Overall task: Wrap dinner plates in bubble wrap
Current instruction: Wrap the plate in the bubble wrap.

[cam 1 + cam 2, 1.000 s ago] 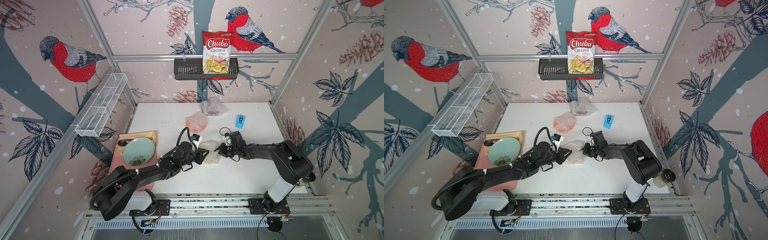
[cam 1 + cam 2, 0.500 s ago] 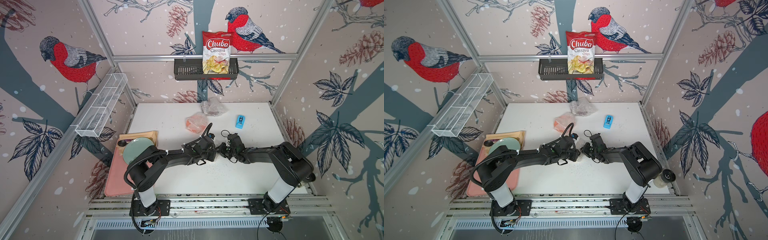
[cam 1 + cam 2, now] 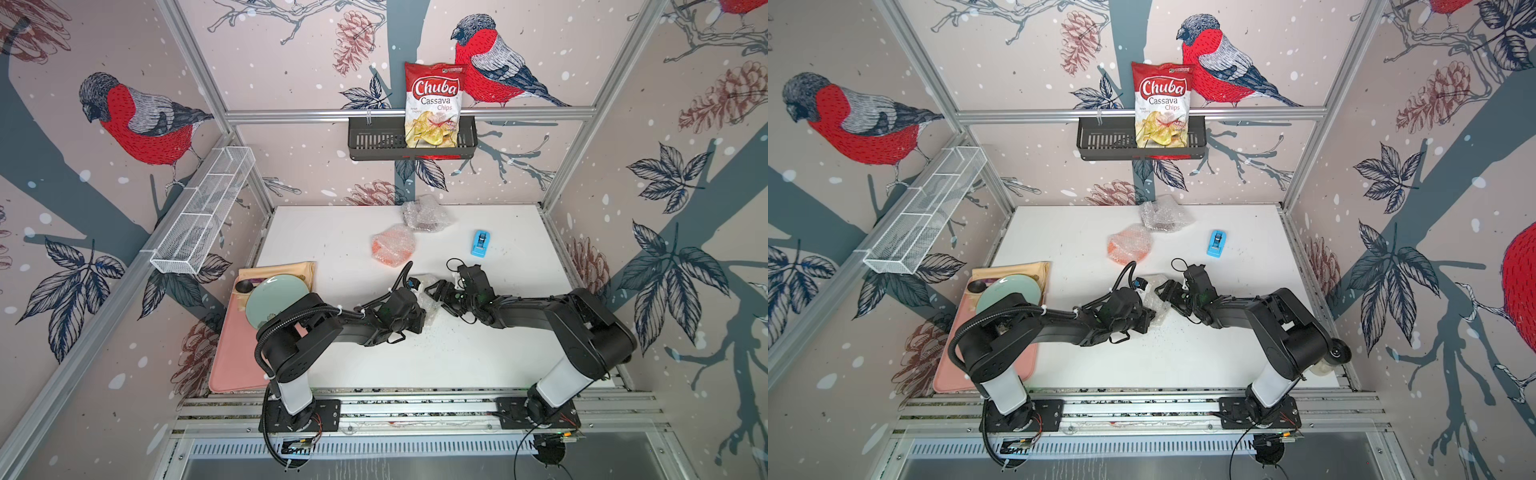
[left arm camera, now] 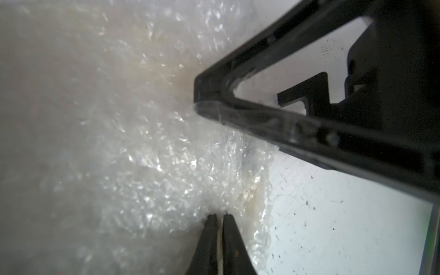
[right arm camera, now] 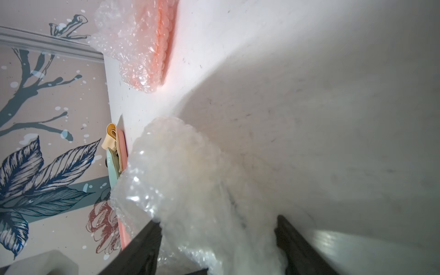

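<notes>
Top view: left gripper and right gripper are meeting at the bubble wrap bundle mid-tabletop. Left wrist: the left gripper is pinching a wrap fold, nearly closed. Right wrist: the right gripper is straddling the wrap wide, gripping nothing; on one pinch, the fold is likely springing open or tearing.

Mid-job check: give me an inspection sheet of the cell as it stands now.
Surface: white table, dark specks near the middle.
Job's things: orange bundle and back bundle wrapped; third bundle between the grippers.
Clutter: blue tape dispenser; green plate on pink tray.
Grippers: left gripper shut on third bundle's wrap; right gripper open around it.
Cables: black cable loops at each wrist, no snag seen.
Surroundings: chip bag in wall basket; wire shelf.
</notes>
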Tool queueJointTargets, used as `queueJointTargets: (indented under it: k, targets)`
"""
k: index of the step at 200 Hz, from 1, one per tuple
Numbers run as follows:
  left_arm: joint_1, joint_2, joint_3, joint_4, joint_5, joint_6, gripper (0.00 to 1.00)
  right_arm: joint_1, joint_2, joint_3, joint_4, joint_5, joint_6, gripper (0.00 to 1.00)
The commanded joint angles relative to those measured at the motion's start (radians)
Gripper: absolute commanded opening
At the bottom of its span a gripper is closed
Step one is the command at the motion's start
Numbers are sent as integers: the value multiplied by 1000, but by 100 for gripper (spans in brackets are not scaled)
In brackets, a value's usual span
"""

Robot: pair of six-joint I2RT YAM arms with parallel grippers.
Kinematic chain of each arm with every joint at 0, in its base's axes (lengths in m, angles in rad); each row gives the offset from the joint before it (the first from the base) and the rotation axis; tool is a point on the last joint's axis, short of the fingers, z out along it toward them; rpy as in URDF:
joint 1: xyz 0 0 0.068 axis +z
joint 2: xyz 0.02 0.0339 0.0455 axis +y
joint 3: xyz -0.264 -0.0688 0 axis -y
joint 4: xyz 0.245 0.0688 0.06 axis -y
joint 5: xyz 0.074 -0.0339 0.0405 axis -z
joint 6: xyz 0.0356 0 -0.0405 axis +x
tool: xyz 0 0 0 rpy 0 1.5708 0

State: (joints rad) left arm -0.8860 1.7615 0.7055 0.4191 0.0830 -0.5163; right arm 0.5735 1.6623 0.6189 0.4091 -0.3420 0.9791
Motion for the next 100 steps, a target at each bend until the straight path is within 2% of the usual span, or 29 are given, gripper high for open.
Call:
queueJointTargets:
  k: [1, 20, 36, 43, 57, 70, 82, 100]
  targets:
    - [-1, 5, -10, -104, 29, 3, 9, 0, 43, 17, -163, 28, -61, 68]
    - [-1, -16, -11, -112, 59, 21, 4, 6, 74, 30, -232, 97, -65, 44]
    - [0, -96, -52, -83, 91, 26, 3, 5, 76, 14, -243, 141, -61, 32]
    - [2, -146, -81, -53, 111, 20, 7, 4, 72, 7, -239, 147, -59, 27]
    - [21, -249, -118, -8, 170, 5, 22, 6, 60, -3, -223, 152, -55, 17]
    - [47, -323, -108, -28, 197, -1, 25, 9, 56, -2, -223, 159, -56, 14]
    - [66, -369, -71, -75, 175, -10, 26, 12, 56, 5, -228, 164, -56, 14]
    - [90, -361, 26, -175, 142, -17, 23, 12, 54, 9, -227, 165, -53, 14]
